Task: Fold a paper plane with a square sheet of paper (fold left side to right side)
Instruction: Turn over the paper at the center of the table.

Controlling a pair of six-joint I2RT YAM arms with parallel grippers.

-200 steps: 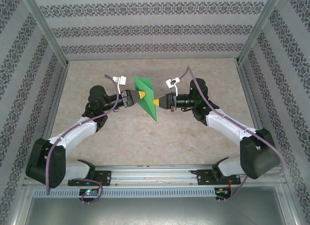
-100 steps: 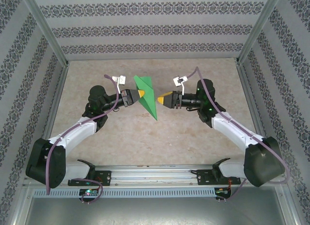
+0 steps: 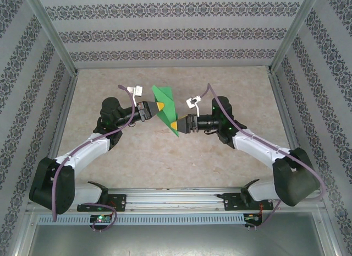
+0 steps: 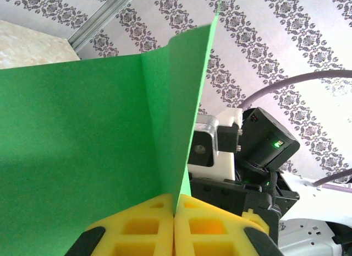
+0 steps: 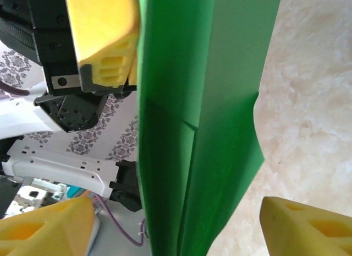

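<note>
The folded green paper plane (image 3: 166,108) hangs edge-up over the middle of the table (image 3: 220,162), pinched tight from 9 o'clock by the left gripper (image 3: 160,106), while the right gripper (image 3: 175,125) straddles its 5 o'clock tip, fingers spread wide

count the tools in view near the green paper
2. The left tool is shut on the upper part of the folded green paper; the right tool is open around its lower end.
</note>
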